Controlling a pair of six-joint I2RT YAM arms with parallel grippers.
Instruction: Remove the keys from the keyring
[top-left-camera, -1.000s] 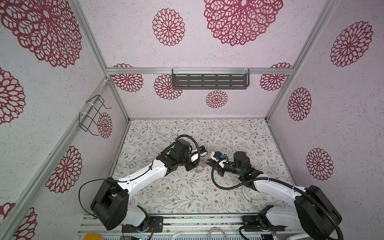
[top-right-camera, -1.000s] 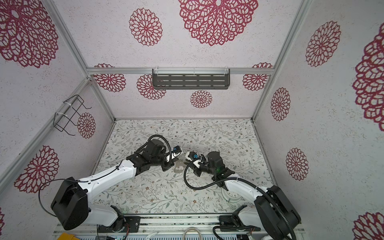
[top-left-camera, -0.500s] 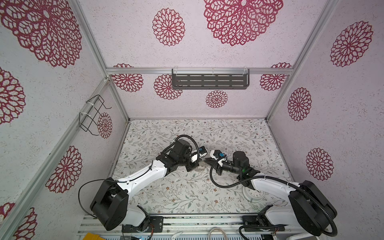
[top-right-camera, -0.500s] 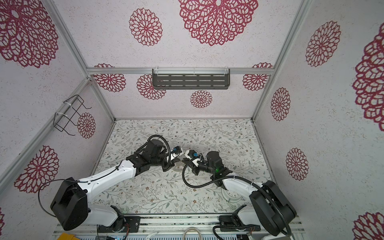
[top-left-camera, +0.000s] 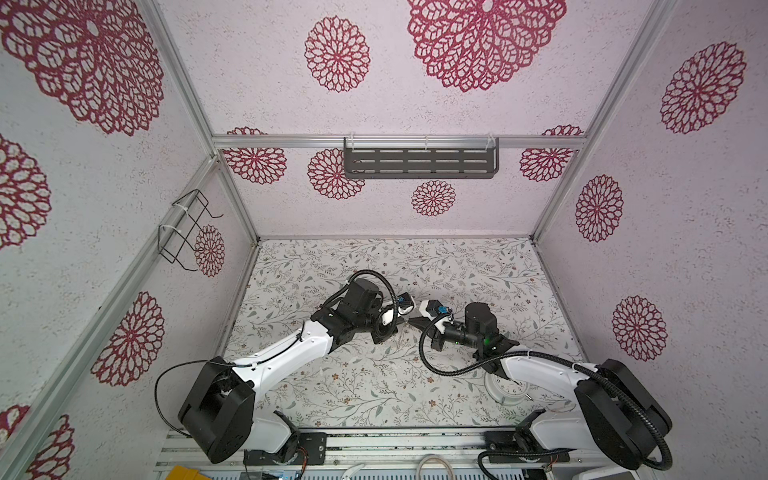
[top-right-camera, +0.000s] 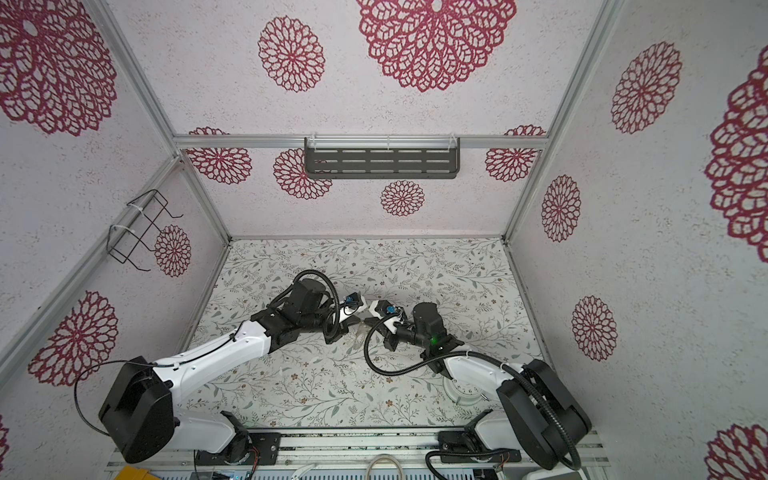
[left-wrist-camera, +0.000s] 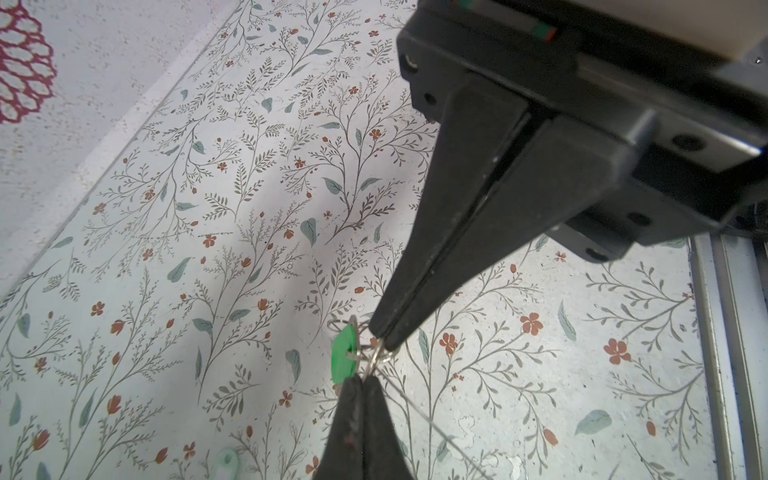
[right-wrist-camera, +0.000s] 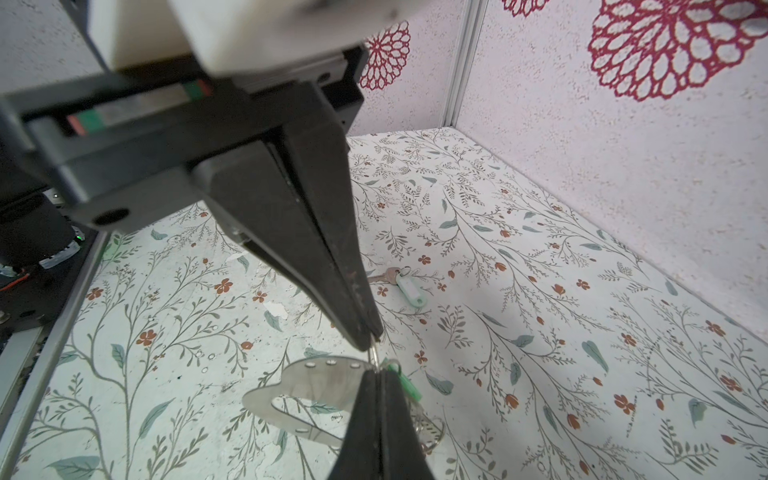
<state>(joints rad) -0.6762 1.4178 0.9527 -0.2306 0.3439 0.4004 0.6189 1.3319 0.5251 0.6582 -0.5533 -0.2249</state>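
Both the left gripper (left-wrist-camera: 360, 380) and right gripper (left-wrist-camera: 384, 337) meet at the keyring (right-wrist-camera: 307, 390).
We see each pinched closed on the thin wire ring (left-wrist-camera: 375, 355) by the green-tagged key (left-wrist-camera: 344, 353), just beside the keyring; farther off, the pale-tagged key (right-wrist-camera: 405, 282) lies on the table (right-wrist-camera: 540, 291), well apart.

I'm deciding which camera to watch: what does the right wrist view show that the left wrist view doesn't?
Only right wrist: the flat keyring and a loose pale-tagged key lying on the table. Only left wrist: the green tag seen broad face on. Both: the shut left end effector and right end effector, tip to tip beside that tag.
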